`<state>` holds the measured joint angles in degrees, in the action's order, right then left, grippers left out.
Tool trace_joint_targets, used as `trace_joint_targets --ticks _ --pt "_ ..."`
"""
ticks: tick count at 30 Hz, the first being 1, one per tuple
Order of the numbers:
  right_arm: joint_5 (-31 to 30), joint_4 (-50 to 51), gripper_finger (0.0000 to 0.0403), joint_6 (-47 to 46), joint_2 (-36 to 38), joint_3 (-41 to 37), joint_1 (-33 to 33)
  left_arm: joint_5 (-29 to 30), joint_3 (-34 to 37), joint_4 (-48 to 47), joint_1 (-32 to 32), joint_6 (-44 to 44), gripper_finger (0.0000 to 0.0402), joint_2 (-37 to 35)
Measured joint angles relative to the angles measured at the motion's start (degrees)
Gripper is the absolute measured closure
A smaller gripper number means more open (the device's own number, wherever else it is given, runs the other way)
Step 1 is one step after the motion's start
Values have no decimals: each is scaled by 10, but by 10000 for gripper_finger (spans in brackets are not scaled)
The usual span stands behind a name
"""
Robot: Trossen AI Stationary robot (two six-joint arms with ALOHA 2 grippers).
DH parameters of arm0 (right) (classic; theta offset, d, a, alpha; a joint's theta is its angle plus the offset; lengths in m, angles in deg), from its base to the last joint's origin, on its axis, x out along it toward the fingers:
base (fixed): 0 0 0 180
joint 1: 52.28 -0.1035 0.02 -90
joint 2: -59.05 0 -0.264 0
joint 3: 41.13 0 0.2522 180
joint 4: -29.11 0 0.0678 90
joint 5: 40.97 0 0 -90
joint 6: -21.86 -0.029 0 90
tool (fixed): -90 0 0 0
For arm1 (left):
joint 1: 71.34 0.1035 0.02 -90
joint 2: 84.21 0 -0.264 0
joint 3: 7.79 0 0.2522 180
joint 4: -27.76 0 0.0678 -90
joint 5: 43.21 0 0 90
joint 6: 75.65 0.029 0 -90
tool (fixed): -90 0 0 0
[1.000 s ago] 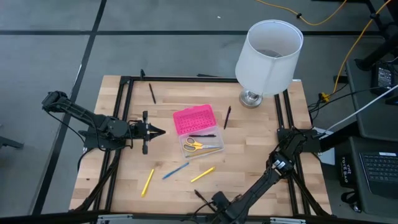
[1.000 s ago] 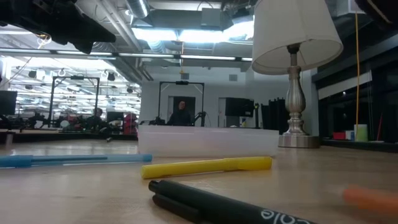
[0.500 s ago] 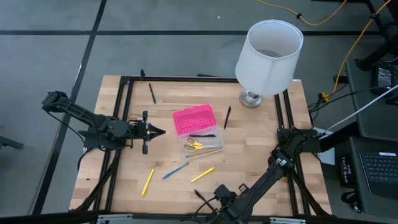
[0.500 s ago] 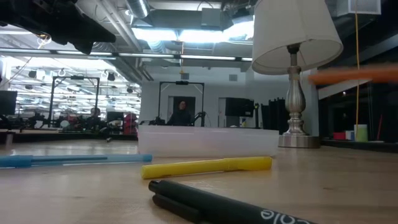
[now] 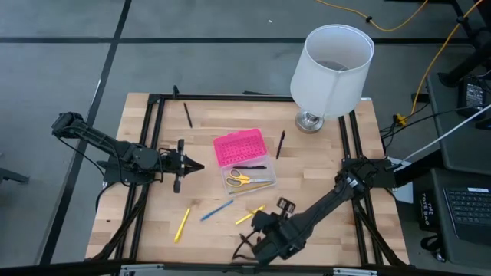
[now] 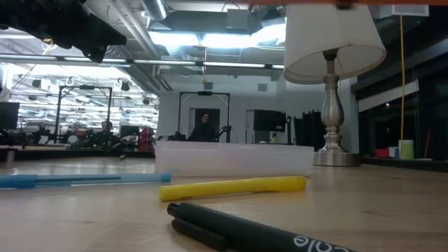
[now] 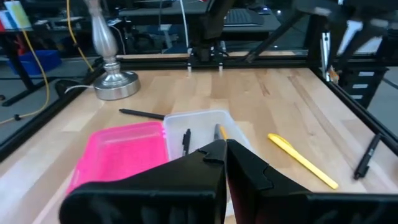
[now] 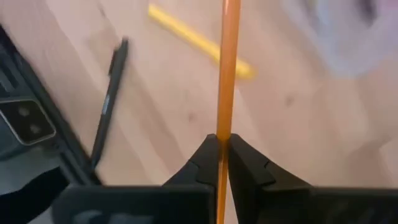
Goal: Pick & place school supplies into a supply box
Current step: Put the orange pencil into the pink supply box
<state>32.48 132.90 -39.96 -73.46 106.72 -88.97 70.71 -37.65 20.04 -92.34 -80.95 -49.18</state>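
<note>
Even, diffuse overhead light is falling on the worktop (image 5: 322, 184) in the high view, casting only faint, soft shadows beside the white lampshade (image 5: 331, 69). In the low view, ceiling strip lights (image 6: 210, 38) are glaring brightly in the room behind, while the near black pen (image 6: 245, 231) is lying out of focus and an orange streak (image 6: 343, 3) is smearing along the upper edge. In the right wrist view, motion blur is softening the worktop, the yellow pen (image 8: 199, 42) and a pale patch at one corner, while the orange pencil (image 8: 225, 81) is staying comparatively crisp. In the left wrist view, the background is blurring slightly.
</note>
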Motion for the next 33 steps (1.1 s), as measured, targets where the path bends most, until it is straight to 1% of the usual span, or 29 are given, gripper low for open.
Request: trace_joint_targets --ticks 5,9,11,17,21,25,27,30,33 --pt "-49 0 380 63 26 -3 11 -17 0 0 0 -14 396 0" --pt "-97 0 378 76 32 -22 12 -31 0 0 0 -17 396 0" --pt "-108 -1 378 62 33 -46 12 -38 0 0 0 -20 396 0" --pt "-108 -10 380 -5 33 -128 12 -63 0 0 0 -32 396 0" --pt "-110 -32 378 -11 43 -161 12 -82 0 0 0 -46 396 0" --pt "-137 -86 381 13 95 -207 16 -89 0 0 0 -47 396 0" --pt "-146 -124 381 25 130 -244 21 -89 0 0 0 -47 396 0" --pt "-151 -201 377 61 188 -316 30 -89 0 0 0 -47 396 0" --pt "-162 -291 376 106 246 -404 40 -89 0 0 0 -46 396 0"
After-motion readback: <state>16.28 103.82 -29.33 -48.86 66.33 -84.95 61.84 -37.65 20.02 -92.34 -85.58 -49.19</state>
